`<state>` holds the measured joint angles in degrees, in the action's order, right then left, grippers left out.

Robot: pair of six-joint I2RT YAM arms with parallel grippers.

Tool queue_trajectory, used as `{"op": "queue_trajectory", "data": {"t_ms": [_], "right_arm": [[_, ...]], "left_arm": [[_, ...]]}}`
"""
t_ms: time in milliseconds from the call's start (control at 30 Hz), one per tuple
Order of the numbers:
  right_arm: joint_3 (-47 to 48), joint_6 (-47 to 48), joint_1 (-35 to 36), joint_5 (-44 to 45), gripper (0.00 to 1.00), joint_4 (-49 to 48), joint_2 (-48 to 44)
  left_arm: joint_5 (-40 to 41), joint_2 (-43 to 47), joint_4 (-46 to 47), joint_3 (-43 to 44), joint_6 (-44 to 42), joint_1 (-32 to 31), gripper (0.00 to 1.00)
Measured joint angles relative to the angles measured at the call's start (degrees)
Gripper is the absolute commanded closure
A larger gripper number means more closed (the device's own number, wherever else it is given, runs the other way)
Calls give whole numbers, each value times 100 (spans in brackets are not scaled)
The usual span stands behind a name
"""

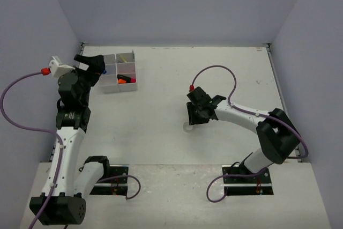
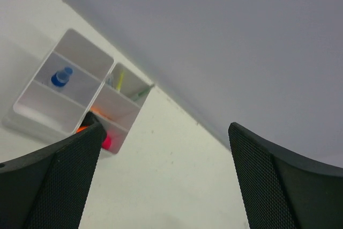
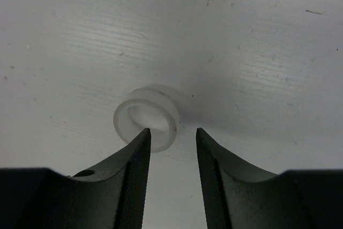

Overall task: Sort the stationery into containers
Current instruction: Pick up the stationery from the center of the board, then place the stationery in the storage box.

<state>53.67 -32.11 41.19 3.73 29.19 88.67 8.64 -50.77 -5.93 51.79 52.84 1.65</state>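
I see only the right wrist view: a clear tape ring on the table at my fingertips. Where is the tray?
Observer: The tray stands far left at the back of the table, well away from the right gripper.
Operator: Is a compartment free for the tape ring?
Observer: Two compartments beside the blue-capped tube look empty in the left wrist view.
Operator: Does the left arm block it?
Observer: The left gripper hangs open and empty at the tray's left edge.
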Motion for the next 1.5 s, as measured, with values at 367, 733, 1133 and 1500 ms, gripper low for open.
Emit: {"op": "queue_trajectory", "data": {"t_ms": [367,733,1133,1500], "right_arm": [[71,-266,41,145,100,-94,712],[617,-683,757,693,100,184,244],[889,-996,1176,1044,100,39,-708],[880,-925,1205,1420,1,123,-737]], "left_arm": [[-1088,505,-993,-1107,-827,-408,0],[-2160,-846,943,-2443,-672,-3627,16],[-2549,-1569,2638,-2422,-484,-4011,54],[-2450,-1934,2597,-2133,-403,-4038,100]]}}
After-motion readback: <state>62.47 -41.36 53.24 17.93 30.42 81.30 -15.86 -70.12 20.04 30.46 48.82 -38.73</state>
